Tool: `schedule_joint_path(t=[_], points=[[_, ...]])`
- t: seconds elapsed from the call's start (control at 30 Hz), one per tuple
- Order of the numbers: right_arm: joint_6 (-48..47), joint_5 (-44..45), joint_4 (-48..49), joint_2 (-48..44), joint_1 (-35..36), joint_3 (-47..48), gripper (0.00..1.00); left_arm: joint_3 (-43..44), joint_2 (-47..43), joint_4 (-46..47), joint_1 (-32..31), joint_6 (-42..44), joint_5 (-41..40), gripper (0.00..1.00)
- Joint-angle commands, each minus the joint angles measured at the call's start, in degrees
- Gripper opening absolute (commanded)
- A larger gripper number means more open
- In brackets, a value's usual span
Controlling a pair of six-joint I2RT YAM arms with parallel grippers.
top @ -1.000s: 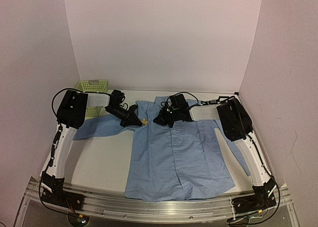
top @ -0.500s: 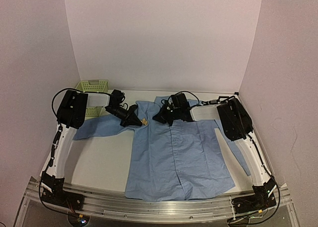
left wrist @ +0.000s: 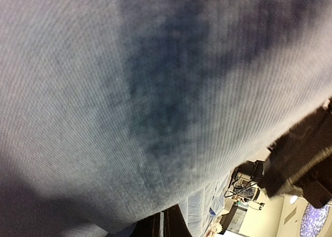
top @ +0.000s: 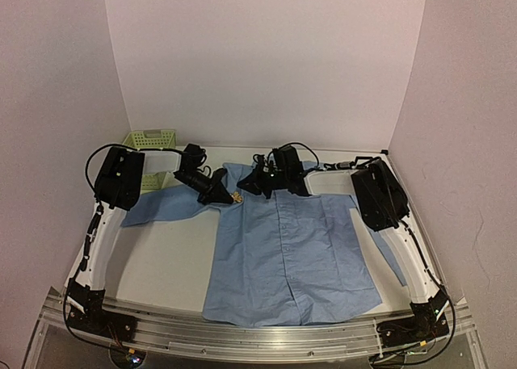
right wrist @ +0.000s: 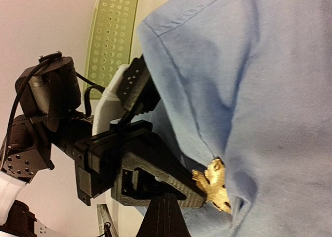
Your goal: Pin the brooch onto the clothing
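Observation:
The clothing [top: 291,256], a light blue shirt, lies flat on the table with its collar at the back. The small golden brooch [top: 237,197] sits on its left shoulder part and shows as a gold ornament [right wrist: 213,186] against the fabric. My left gripper [top: 226,193] is shut with the brooch at its very tip [right wrist: 199,193]. The left wrist view is almost filled by blurred blue cloth [left wrist: 155,92]. My right gripper [top: 247,185] hovers just right of the brooch near the collar, shut [right wrist: 165,216] and holding nothing.
A pale green basket [top: 150,140] stands at the back left behind the left arm, its perforated wall [right wrist: 111,35] also visible. The shirt's left sleeve [top: 161,207] stretches toward the left arm. White walls enclose three sides.
The right gripper has drawn back and up toward the collar. The left gripper and the brooch have hardly moved.

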Motion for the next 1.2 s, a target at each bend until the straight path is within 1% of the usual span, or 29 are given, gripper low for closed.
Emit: schedule_joint_path(t=[0.0,0.17,0.33,0.53,0.7,0.77,0.83,1.0,1.17], points=[[1.2,-0.8,2.5,1.7,0.8,2.7,0.00,2.4,1.4,-0.3,-0.6,1.8,-1.1,0.00],[0.9,-0.6,2.4,2.2,0.7,3.0,0.00,2.2,1.4,-0.3,-0.7,2.0,-1.7,0.00],[-4.0,-0.6,0.3,-1.2,0.3,4.0,0.02,1.1,1.2,-0.3,-0.6,2.2,-2.3,0.00],[-9.8,3.3,-3.2,-9.0,-1.4,-2.5,0.04,1.1,1.2,-0.2,-0.6,2.1,-2.5,0.00],[-10.5,6.8,-5.9,-11.0,-3.8,-7.0,0.04,1.4,1.1,-0.3,-0.6,2.5,-2.8,0.00],[-10.2,8.5,-6.7,-10.2,-4.4,-8.5,0.02,1.5,1.0,-0.3,-0.6,2.6,-2.9,0.00],[-10.0,8.3,-7.4,-8.0,-4.3,-7.6,0.01,1.6,1.0,-0.3,-0.7,2.9,-3.1,0.00],[-9.1,6.0,-7.6,-2.2,-3.7,-2.3,0.00,1.5,0.6,-0.6,-0.7,4.2,-3.5,0.00],[-8.8,2.9,-7.7,1.2,-2.2,1.7,0.00,1.8,0.7,-0.6,-0.7,4.5,-3.4,0.00]])
